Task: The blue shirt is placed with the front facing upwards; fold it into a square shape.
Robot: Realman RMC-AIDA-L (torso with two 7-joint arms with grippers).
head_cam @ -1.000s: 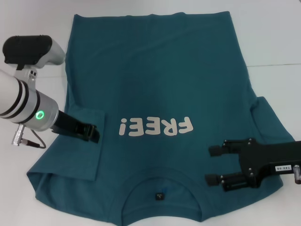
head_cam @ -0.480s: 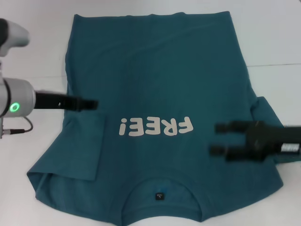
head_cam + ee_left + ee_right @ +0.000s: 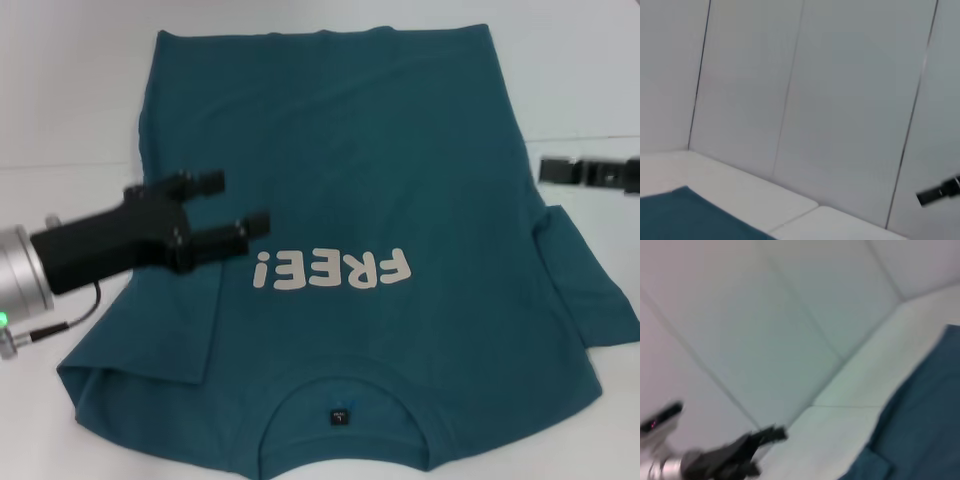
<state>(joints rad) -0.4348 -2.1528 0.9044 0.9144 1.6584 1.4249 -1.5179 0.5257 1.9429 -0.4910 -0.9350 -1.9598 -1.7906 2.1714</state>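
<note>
White table bears the shirt; left gripper, parted and empty at mid-left, should pinch the sleeve edge squarely; right gripper unreadable at right edge.

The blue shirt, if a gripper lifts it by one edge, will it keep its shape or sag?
The blue shirt would probably sag: it lies flat as thin cloth, with soft wrinkles near the sleeves. The left sleeve is already folded inward and lies limp, so lifted parts likely drape and fold over. It looks light, so a push would likely bunch it on the white table rather than slide it whole.
</note>
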